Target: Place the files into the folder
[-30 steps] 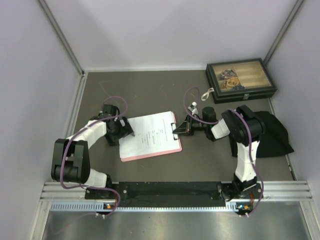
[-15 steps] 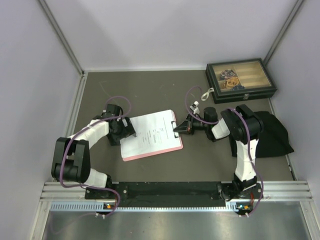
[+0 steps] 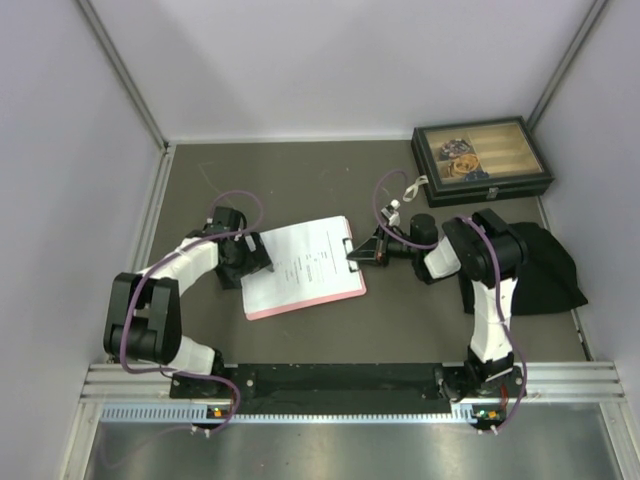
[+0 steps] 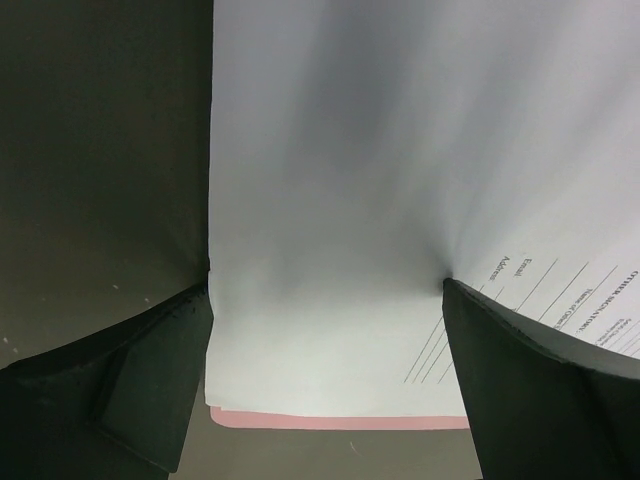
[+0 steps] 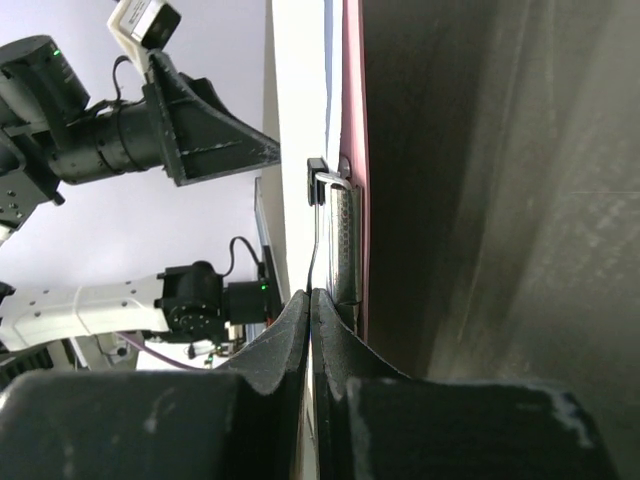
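Note:
The folder, a flat pink clipboard (image 3: pixel 300 309), lies mid-table with the files (image 3: pixel 305 265), white printed sheets, stacked on it. My left gripper (image 3: pixel 250 254) is open at the sheets' left end. In the left wrist view its fingers (image 4: pixel 545 390) stand wide apart across the sheets (image 4: pixel 380 200), with the folder's pink edge (image 4: pixel 340 421) showing below them. My right gripper (image 3: pixel 358 254) is at the clip end. In the right wrist view it (image 5: pixel 310 298) is shut on the thin lever of the metal clip (image 5: pixel 343 240), beside the pink board (image 5: pixel 351 120).
A dark box with a glass lid (image 3: pixel 481 160) stands at the back right. A black cloth (image 3: pixel 545 265) lies right of the right arm. White walls enclose the table, and a metal rail (image 3: pixel 350 385) runs along the front.
My left gripper has barely moved. My right gripper stays on the clip and has shifted slightly upward in the view.

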Action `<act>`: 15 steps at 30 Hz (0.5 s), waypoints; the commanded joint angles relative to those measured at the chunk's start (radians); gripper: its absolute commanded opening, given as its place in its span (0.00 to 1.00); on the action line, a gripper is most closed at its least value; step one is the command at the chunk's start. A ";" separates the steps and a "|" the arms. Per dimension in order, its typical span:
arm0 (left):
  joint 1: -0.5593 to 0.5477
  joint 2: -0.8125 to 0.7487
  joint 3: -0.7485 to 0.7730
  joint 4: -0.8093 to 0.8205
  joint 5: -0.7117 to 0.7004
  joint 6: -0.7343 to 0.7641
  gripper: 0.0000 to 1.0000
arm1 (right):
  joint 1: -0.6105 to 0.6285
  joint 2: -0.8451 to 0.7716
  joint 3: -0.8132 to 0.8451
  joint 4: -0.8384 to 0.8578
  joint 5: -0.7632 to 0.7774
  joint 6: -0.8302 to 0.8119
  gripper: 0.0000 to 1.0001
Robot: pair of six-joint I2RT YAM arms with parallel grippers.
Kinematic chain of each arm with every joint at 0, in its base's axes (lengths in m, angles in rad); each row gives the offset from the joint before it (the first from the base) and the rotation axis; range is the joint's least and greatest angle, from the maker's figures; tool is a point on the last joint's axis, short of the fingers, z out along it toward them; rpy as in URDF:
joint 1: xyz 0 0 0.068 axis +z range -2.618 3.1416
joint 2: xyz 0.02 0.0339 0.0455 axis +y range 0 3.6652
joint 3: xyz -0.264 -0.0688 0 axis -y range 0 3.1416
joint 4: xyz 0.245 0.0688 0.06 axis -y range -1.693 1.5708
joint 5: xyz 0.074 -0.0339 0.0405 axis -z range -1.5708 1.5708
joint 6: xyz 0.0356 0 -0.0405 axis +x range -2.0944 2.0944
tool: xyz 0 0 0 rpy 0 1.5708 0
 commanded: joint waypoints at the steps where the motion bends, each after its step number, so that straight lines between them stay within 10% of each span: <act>1: -0.039 -0.002 -0.018 0.148 0.254 -0.034 0.98 | 0.028 -0.054 0.000 0.004 -0.046 -0.043 0.00; 10: -0.039 -0.047 0.083 -0.092 -0.098 -0.047 0.98 | 0.028 -0.101 0.020 -0.204 0.006 -0.195 0.00; 15: -0.039 -0.016 0.043 -0.005 0.020 -0.047 0.98 | 0.066 -0.224 0.134 -0.791 0.208 -0.521 0.00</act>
